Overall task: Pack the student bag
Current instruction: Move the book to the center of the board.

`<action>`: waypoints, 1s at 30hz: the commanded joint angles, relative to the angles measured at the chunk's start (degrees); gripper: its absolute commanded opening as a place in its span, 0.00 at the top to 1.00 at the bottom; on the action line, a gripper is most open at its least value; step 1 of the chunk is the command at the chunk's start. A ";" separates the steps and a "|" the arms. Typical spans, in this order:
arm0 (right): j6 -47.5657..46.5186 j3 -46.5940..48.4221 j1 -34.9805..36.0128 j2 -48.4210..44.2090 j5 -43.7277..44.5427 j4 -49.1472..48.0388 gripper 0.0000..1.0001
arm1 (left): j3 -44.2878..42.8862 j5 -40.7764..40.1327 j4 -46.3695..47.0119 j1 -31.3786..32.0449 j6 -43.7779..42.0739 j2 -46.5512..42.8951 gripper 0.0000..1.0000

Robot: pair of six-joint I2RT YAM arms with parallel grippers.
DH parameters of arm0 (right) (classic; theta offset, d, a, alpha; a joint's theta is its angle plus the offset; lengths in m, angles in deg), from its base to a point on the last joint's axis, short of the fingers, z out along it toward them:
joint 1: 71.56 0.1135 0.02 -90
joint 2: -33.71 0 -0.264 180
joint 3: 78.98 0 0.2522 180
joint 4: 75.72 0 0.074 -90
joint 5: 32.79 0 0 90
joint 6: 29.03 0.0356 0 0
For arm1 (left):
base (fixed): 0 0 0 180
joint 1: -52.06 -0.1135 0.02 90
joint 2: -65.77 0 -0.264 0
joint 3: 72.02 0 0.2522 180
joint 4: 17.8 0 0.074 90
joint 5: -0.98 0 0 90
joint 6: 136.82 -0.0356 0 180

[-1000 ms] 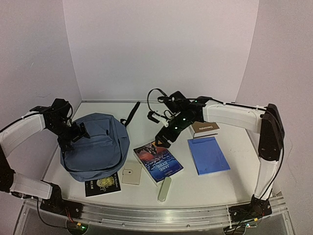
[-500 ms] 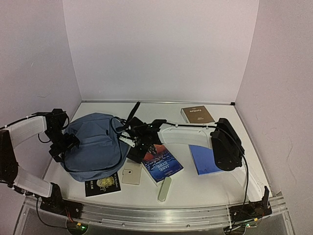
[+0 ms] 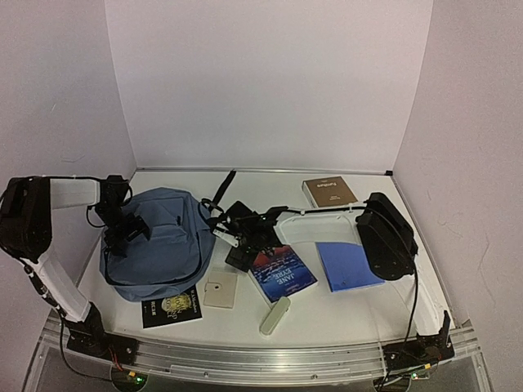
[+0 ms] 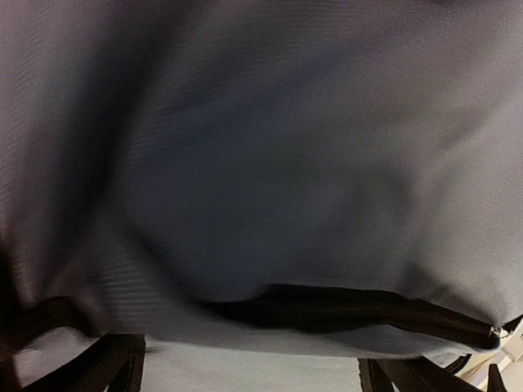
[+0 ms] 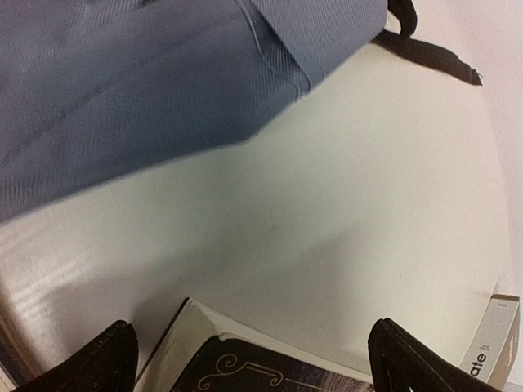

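The student bag (image 3: pixel 159 241), slate-blue with black straps, lies flat at the left of the table. My left gripper (image 3: pixel 124 232) is at its left edge. In the left wrist view the bag's fabric (image 4: pixel 261 163) fills the frame and a fold of it with a dark zipper line lies between the widely spread fingers (image 4: pixel 122 363). My right gripper (image 3: pixel 242 255) stands open just right of the bag, its fingers (image 5: pixel 110 355) either side of the near corner of a dark paperback (image 5: pixel 253 371). That paperback (image 3: pixel 284 273) lies flat, not gripped.
A bright-blue notebook (image 3: pixel 347 265) lies right of the paperback, with a brown book (image 3: pixel 329 192) behind it. By the front edge are a black book (image 3: pixel 172 307) partly under the bag, a beige card-like pad (image 3: pixel 221 289) and a pale green case (image 3: pixel 274 316).
My right gripper has moved down and slightly left from above the paperback's back edge to its corner, and the paperback has slid slightly right. My left gripper has shifted along the bag's left edge.
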 commanded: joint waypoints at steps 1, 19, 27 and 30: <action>0.09 -8.24 -4.68 -4.17 -1.26 6.80 0.02 | -7.79 1.72 5.20 5.91 -4.18 5.19 0.16; 9.28 -7.57 -11.41 -16.06 -17.77 6.87 0.02 | -22.64 5.20 5.36 14.82 -3.01 7.68 0.08; 17.48 0.74 -7.16 -12.97 -29.39 6.84 0.02 | -19.60 3.69 -3.44 4.69 -3.00 -1.75 0.05; 21.11 4.83 -5.99 -9.09 -32.39 6.84 0.02 | -16.31 3.26 -3.84 0.54 -3.07 -2.92 0.06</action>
